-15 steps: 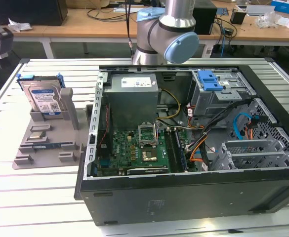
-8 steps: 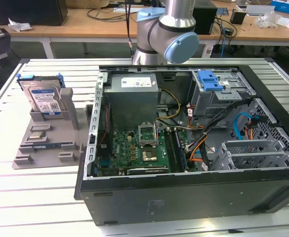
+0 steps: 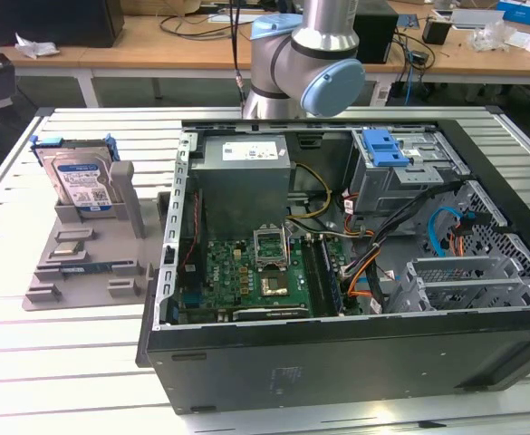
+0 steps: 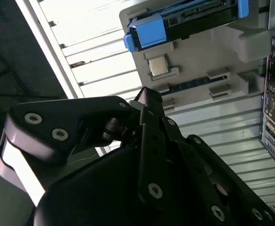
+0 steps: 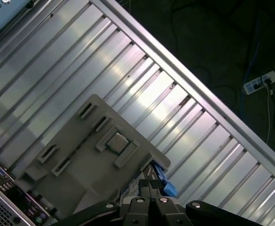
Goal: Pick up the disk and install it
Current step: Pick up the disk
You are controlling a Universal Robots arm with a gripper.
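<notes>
The disk [image 3: 79,179] stands on edge in a grey holder [image 3: 83,263] on the slatted desk [image 3: 65,362], at about 9 o'clock from the open computer case [image 3: 337,272] in the exterior view. Its long axis appears to run upright, the labelled face is turned toward that camera, and blue rails frame its sides. The arm [image 3: 305,59] rises at 12 o'clock behind the case. In the second wrist view the disk [image 4: 184,18] lies at 1 o'clock beyond the jaws, apart from them. In the first wrist view the jaws sit pressed together with nothing between them, above the holder [image 5: 81,155]
</notes>
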